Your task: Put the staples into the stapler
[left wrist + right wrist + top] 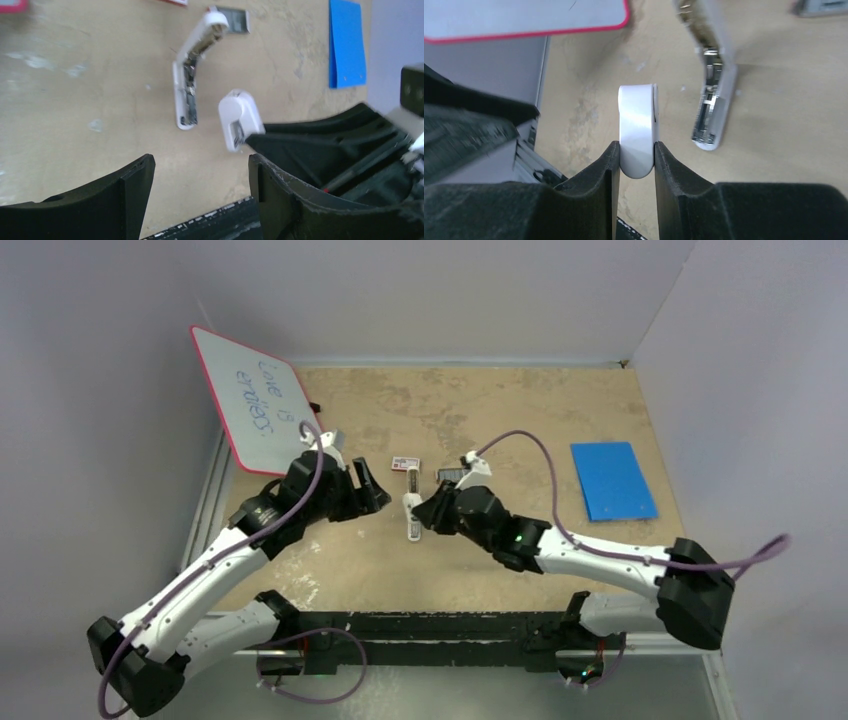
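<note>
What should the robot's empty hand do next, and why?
Probably reach the open, empty left gripper over to the staples, lying beside the far end of the stapler. It lies open with its metal tray showing, and the right gripper is busy pinching a white stapler part.

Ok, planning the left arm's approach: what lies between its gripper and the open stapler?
Only bare table separates the left gripper from the stapler in the left wrist view; the white piece in the right gripper sits aside.

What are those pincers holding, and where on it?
The right pincer pinches a white bar at one end; the left pincer is open and holds nothing.
</note>
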`<move>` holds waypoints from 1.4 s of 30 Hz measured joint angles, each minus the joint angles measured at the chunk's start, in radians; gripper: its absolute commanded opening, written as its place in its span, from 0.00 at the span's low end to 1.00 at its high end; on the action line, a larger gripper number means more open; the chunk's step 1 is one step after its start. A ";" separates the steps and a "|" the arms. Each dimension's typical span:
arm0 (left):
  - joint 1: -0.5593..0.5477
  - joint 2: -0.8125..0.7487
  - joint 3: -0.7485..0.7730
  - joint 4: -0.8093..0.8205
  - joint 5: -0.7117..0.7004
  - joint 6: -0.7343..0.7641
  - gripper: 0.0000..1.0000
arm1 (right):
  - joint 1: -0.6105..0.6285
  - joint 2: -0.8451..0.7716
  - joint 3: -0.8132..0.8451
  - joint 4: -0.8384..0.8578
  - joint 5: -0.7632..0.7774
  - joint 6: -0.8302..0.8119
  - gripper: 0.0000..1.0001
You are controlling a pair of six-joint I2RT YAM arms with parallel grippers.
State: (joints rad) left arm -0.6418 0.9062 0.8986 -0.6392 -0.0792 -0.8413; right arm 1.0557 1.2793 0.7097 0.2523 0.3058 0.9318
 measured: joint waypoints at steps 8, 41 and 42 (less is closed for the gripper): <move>-0.011 0.210 -0.116 0.317 0.373 0.010 0.75 | -0.149 -0.172 -0.122 -0.151 -0.010 0.162 0.20; -0.126 0.654 -0.207 0.925 0.484 -0.187 0.18 | -0.274 -0.227 -0.246 -0.160 -0.158 0.287 0.19; -0.127 0.661 -0.206 0.930 0.486 -0.186 0.17 | -0.276 -0.225 -0.249 -0.156 -0.163 0.286 0.19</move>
State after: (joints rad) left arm -0.7692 1.5677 0.6926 0.2905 0.4068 -1.0275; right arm 0.7799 1.0546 0.4610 0.0959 0.1432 1.2175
